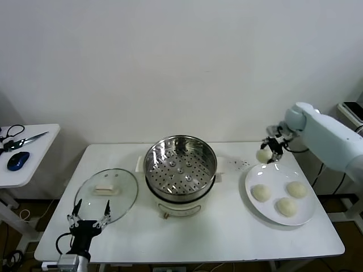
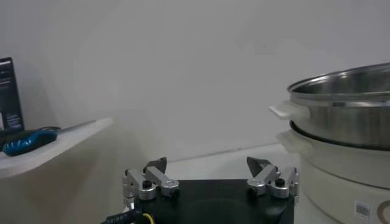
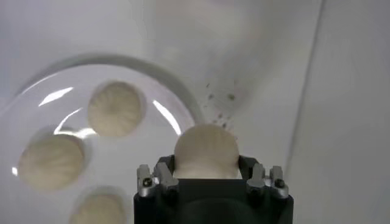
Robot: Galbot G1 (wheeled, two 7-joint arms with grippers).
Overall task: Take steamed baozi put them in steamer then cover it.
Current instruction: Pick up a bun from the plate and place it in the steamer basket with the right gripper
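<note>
Head view: my right claw (image 1: 273, 148) grips one baozi (image 1: 264, 154) above plate (image 1: 306, 218); keep squeeze light, carry level over steamer (image 1: 180, 161) rim; left claw (image 1: 89, 219) idle, spread open.

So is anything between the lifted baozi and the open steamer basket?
Nothing visible: the right gripper holds a baozi above the plate edge, bare table lies between, and the steamer is uncovered.

Three small round cream-white baozi (image 1: 276, 196) lie on the flat white plate (image 1: 306, 216); a fourth (image 1: 264, 154) hangs above its far rim. The shiny steel perforated steamer (image 1: 180, 165) stands uncovered mid-table, and the clear glass cover (image 1: 106, 194) lies flat just left of it.
</note>
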